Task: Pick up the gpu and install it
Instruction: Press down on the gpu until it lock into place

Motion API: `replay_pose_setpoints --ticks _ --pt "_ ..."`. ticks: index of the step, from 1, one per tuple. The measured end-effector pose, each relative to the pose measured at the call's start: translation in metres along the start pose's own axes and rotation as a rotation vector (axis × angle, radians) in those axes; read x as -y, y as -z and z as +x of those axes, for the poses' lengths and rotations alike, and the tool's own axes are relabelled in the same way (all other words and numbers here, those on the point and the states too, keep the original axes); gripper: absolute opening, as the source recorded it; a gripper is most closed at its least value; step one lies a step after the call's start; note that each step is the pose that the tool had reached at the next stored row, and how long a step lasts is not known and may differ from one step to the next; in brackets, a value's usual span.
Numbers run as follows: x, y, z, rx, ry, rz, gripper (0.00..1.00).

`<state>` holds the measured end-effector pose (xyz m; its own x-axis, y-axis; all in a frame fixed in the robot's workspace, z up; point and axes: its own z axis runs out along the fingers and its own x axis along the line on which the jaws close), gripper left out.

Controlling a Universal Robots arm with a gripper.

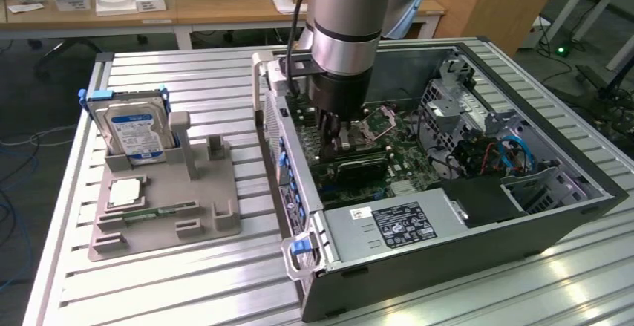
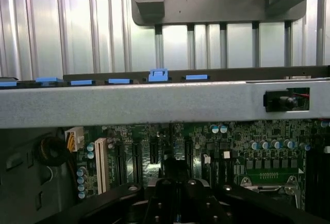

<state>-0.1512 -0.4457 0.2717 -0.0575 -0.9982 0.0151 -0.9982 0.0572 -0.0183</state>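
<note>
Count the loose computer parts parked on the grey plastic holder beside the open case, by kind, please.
Boxy silver hard drive with blue label: 1
Square silver chip: 1
Narrow green memory stick: 1
Total on the grey plastic holder: 3

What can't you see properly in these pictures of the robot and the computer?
1. Exterior view: the spot where the gripper points, too dark and small to tell.
2. Exterior view: the writing on the hard drive, too small to read.
3. Wrist view: part of the motherboard, hidden behind the wall of the case.
4. Wrist view: the grey holder, cut off by the picture's edge.
</note>
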Motion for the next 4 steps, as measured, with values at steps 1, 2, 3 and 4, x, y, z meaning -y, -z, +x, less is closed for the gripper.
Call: replay_pose_setpoints --ticks 1,2,3,4 --pt "0.0 0.0001 0.0 -0.0002 0.0 -0.0001 0.11" --pt "0.0 0.0001 0.0 -0.0003 0.0 -0.0002 0.11" --pt "0.0 0.0001 0.0 -0.0002 0.0 -0.0002 0.11" --pt "0.0 0.0001 0.0 -0.0002 0.0 -0.0002 0.11"
